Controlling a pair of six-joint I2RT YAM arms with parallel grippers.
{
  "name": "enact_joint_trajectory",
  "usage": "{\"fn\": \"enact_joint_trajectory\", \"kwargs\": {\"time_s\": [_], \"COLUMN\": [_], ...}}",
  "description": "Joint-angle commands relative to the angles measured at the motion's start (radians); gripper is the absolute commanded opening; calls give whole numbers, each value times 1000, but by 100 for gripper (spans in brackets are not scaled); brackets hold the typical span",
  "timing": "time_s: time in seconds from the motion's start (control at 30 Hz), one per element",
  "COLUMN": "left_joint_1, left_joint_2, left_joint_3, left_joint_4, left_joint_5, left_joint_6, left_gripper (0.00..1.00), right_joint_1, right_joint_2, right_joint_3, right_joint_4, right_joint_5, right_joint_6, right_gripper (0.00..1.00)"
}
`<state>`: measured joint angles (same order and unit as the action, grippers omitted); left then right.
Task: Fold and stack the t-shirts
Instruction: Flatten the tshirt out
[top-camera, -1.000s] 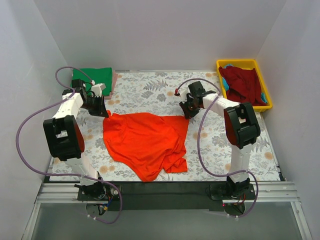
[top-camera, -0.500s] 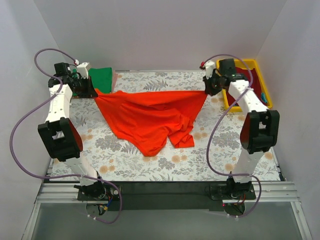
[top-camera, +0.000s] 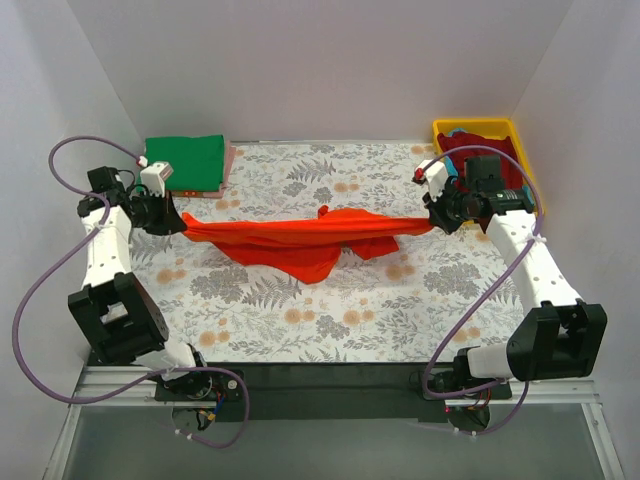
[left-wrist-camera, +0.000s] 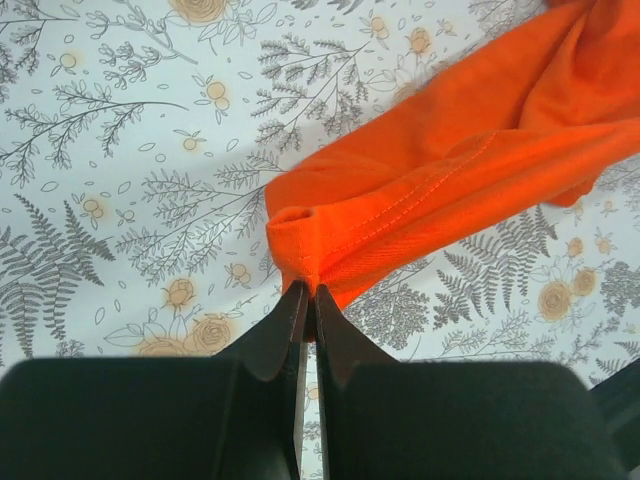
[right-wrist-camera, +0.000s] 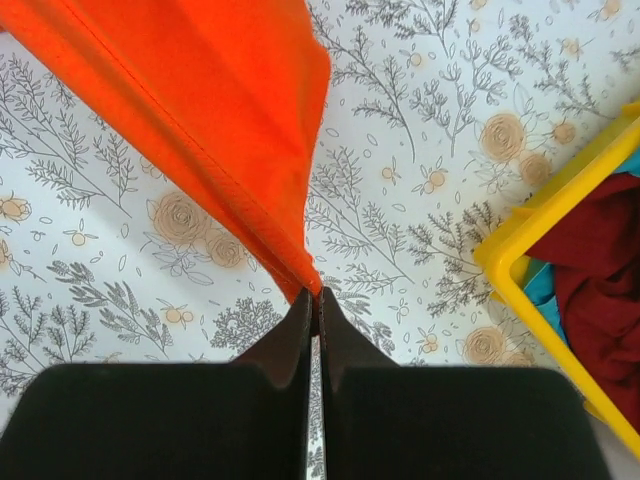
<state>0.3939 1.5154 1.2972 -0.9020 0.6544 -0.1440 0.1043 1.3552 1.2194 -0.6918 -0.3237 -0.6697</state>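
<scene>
The bright orange-red t-shirt (top-camera: 300, 235) hangs stretched in a band between both grippers above the flowered table. My left gripper (top-camera: 178, 222) is shut on its left end; in the left wrist view the cloth (left-wrist-camera: 440, 180) bunches at the jaw tips (left-wrist-camera: 308, 290). My right gripper (top-camera: 432, 218) is shut on its right end; the right wrist view shows the cloth (right-wrist-camera: 200, 120) running up from the jaw tips (right-wrist-camera: 315, 295). A folded green t-shirt (top-camera: 190, 162) lies at the back left. A dark red t-shirt (top-camera: 488, 165) lies crumpled in the yellow tray, also in the right wrist view (right-wrist-camera: 600, 290).
The yellow plastic tray (top-camera: 528, 180) stands at the back right corner, with a bit of blue cloth in it; its rim shows in the right wrist view (right-wrist-camera: 540, 220). White walls close in the table on three sides.
Both grippers moved up and further apart with the orange-red shirt, pulling it from a wide hanging sheet into a taut narrow band lifted off the table.
</scene>
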Motion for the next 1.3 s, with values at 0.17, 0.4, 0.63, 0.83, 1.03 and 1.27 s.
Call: {"fn": "enact_joint_trajectory", "kwargs": {"time_s": [0.17,0.4,0.63,0.83,1.03,1.27], "left_joint_1": [-16,-199,-205,-205,-205,-205], "left_joint_2": [-155,-333,-370,-308,-238,-218], "left_joint_3": [-130,-557,-644,-547,-532,-552], "left_joint_4": [-41,-107,-115,-98,-44,-91], "left_joint_5": [194,-30,-105,-12,-32,-59], "left_joint_6": [214,581,592,420,307,296], "left_gripper": [0,0,29,40,43,43], "right_joint_1": [-31,-12,17,34,34,32], "right_joint_2": [-79,-102,-88,-76,-76,-62], "right_joint_3": [14,-250,-340,-336,-334,-337], "right_joint_4": [-87,-225,-249,-253,-253,-250], "right_joint_5": [-37,-91,-75,-72,-74,-71], "right_joint_6": [-117,-234,-263,-246,-234,-232], "right_gripper": [1,1,1,1,1,1]}}
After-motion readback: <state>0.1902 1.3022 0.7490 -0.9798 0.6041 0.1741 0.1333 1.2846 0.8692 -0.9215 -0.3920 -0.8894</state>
